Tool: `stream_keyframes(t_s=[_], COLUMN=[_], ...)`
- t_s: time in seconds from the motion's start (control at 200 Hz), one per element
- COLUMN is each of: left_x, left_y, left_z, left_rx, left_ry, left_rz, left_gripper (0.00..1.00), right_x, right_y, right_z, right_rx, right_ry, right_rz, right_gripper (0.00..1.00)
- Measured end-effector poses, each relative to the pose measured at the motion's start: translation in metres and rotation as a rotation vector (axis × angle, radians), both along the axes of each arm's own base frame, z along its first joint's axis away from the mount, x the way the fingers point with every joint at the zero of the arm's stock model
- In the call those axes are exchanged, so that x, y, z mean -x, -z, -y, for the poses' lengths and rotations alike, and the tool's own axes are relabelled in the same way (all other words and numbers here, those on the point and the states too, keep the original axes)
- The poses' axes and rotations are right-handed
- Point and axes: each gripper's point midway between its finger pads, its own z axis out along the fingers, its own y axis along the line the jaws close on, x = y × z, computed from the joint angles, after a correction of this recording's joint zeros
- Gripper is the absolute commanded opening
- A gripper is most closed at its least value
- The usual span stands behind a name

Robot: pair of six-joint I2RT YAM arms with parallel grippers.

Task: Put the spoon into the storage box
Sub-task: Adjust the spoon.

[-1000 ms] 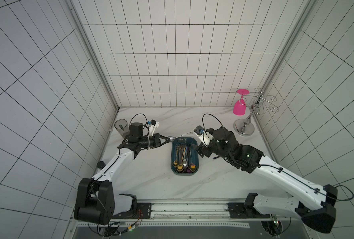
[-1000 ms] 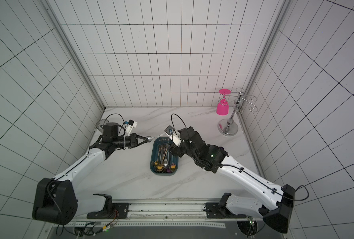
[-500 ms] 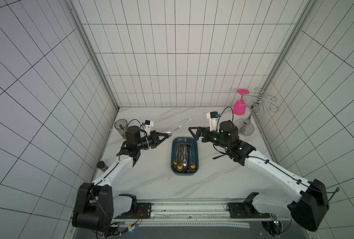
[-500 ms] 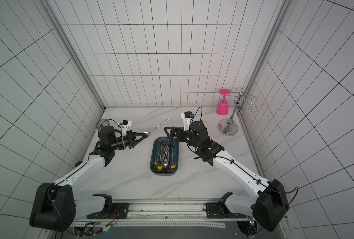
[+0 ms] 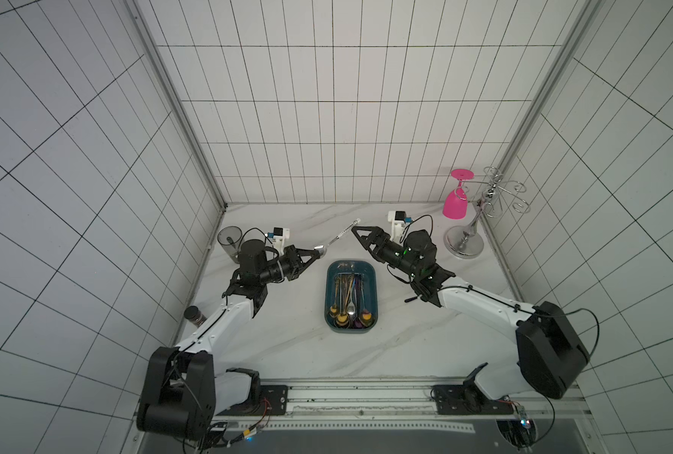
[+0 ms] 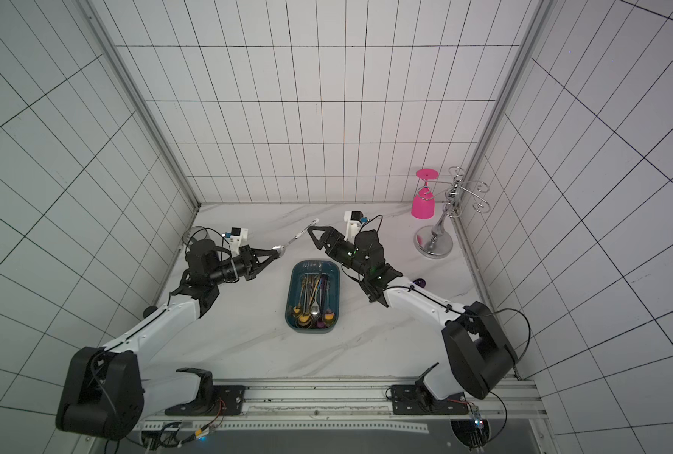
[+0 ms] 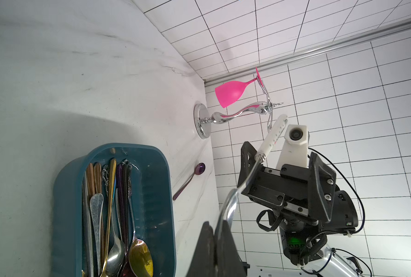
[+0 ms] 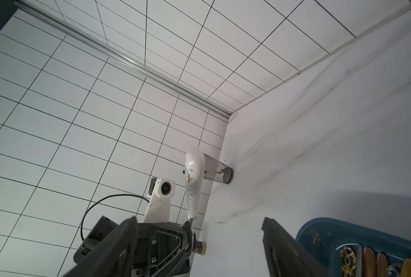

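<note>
A smoky grey translucent cup (image 5: pixel 229 243) stands upright on the white marble table (image 5: pixel 287 353), behind the left gripper (image 5: pixel 319 255) and close to the tiled wall (image 5: pixel 327 118). Well behind the right gripper (image 5: pixel 360 238), a chrome stemware rack (image 5: pixel 463 247) stands, a pink wine glass (image 5: pixel 454 204) hanging upside down from it. A small dark jar (image 5: pixel 192 314) sits far behind the left gripper, at the table's edge

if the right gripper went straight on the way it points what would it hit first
Most likely the white handle of the spoon, held out by the left gripper: the right wrist view shows it ahead, between the open jaws. How near is unclear.
</note>
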Motion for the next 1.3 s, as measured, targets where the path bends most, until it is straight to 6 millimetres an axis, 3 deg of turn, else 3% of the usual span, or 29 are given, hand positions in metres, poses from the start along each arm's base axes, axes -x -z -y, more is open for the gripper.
stream_keyframes(t_s=[0.13,0.46,0.7,0.85,0.874,0.954,0.994,1.139,1.299], left_x=[0.0,-0.001,-0.001,-0.001,-0.001,-0.001,-0.001,-0.003,-0.009], left_y=[-0.001,0.0,-0.001,0.0,0.0,-0.001,-0.002,-0.006,-0.013], left_z=[0.0,-0.001,0.0,-0.001,-0.001,-0.001,-0.002,-0.015,-0.037], left_rx=[0.002,0.002,0.004,0.006,0.006,0.0,-0.003,-0.022,-0.069], left_ry=[-0.001,-0.01,-0.009,-0.013,-0.013,-0.011,-0.013,-0.044,-0.095], left_rz=[0.001,-0.001,0.005,-0.003,-0.003,0.01,0.018,0.052,0.117], left_gripper=[0.0,0.0,0.0,0.0,0.05,0.43,0.54,0.75,0.86], right_x=[-0.013,-0.023,-0.024,-0.025,-0.025,-0.025,-0.026,-0.026,-0.014], right_y=[0.013,0.001,-0.01,-0.006,-0.006,-0.005,-0.003,0.007,0.021], right_z=[-0.008,-0.024,-0.03,-0.03,-0.03,-0.029,-0.028,-0.023,-0.018], right_rx=[-0.018,-0.086,-0.109,-0.1,-0.099,-0.092,-0.084,-0.027,0.074], right_ry=[-0.008,-0.053,-0.078,-0.087,-0.088,-0.091,-0.094,-0.112,-0.187], right_rz=[-0.043,-0.051,-0.036,-0.03,-0.028,-0.027,-0.031,-0.039,-0.038], right_gripper=[0.61,0.48,0.0,0.0,0.0,0.0,0.0,0.0,0.0])
